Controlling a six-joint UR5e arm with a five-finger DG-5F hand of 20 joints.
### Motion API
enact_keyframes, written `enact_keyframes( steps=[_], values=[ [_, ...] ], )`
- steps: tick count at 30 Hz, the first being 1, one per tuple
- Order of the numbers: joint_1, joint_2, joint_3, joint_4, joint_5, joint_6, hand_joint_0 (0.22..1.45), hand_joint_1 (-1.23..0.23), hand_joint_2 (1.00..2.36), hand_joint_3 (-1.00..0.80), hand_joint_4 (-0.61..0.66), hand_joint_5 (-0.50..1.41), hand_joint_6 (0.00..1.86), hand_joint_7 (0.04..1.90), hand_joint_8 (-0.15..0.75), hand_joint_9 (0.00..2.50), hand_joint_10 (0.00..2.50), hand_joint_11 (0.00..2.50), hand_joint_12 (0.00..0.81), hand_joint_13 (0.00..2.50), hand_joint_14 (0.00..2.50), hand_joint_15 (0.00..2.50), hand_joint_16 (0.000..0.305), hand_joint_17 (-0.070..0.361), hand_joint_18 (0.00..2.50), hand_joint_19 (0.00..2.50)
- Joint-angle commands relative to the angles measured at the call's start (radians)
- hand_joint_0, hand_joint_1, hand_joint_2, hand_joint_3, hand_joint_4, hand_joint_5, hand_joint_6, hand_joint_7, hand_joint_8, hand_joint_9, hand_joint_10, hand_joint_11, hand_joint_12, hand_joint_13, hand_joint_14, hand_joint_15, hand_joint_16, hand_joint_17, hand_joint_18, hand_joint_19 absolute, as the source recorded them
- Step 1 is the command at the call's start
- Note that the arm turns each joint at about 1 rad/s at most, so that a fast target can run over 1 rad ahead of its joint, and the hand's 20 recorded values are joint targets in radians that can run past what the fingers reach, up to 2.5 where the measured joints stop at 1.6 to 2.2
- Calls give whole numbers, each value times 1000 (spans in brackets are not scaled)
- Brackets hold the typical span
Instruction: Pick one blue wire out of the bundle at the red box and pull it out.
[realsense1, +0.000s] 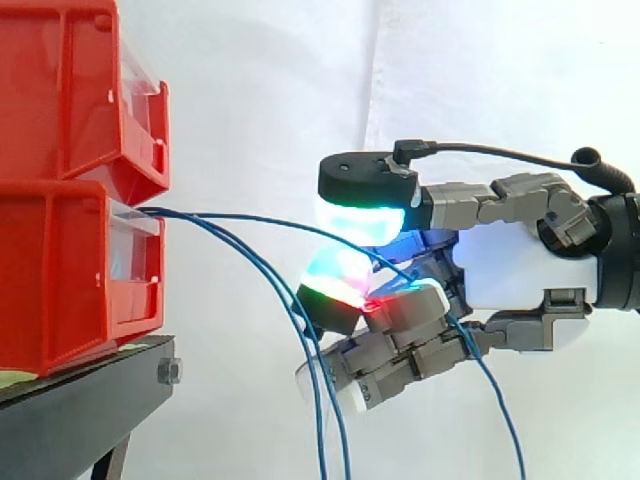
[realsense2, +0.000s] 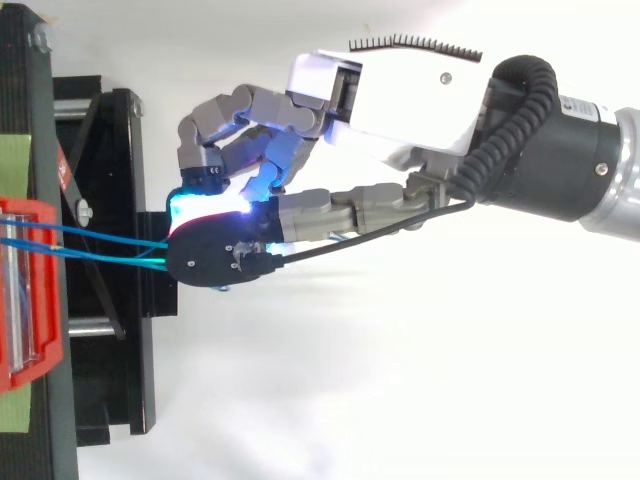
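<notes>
Blue wire (realsense1: 250, 217) between fingertips (realsense1: 360, 215) of hand (realsense1: 510, 265)

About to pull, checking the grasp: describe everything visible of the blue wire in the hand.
The blue wire is thin and smooth, plastic-coated by its look. It leaves the front of the lower red bin, runs almost level to the hand, passes pinched between the fingers, then droops down past the palm. Other blue wires sag beneath it.

The gap between the red bins (realsense1: 70, 240) and the hand (realsense1: 520, 265) is crossed by blue wires (realsense1: 250, 218), which run from the lower bin into the closed fingers and droop below. Above the wires, the space before the white curtain (realsense1: 270, 90) is free. The black stand (realsense1: 70, 410) blocks the space under the bins.
</notes>
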Motion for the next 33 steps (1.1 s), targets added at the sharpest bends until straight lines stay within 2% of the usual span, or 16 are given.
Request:
enact_keyframes(
  steps=[1,6,10,16,21,25,29,33],
  values=[
    [0,0,-1,1,0,0,592,-519,1018,-140,318,-118,777,1197,305,1210,19,1491,407,670,18,453,65,145,430,419],
    [0,0,0,1,0,0,585,-522,1019,-186,306,-120,751,1238,284,1192,22,1507,379,651,19,457,59,133,398,444],
    [0,0,-1,-1,0,0,531,-458,1010,-375,314,-112,702,1253,298,1195,21,1475,399,666,19,469,63,141,414,463],
    [0,0,0,1,0,0,492,-433,1000,-493,307,-111,681,1259,312,1177,23,1406,417,674,20,460,67,150,433,452],
    [0,0,-1,1,0,0,456,-591,1000,-500,310,-122,712,1200,328,1171,21,1393,429,677,20,454,70,157,445,435],
    [0,0,0,1,0,0,485,-705,1000,-500,290,-132,757,1170,313,1149,22,1415,411,662,18,450,67,150,421,437],
    [-1,0,0,-1,0,0,537,-750,1002,-478,275,-141,794,1157,292,1133,22,1422,390,645,20,450,62,140,401,428],
    [-1,0,0,-1,0,0,576,-769,1011,-373,263,-146,819,1149,286,1127,23,1428,380,642,20,455,60,135,394,427]
  ],
)
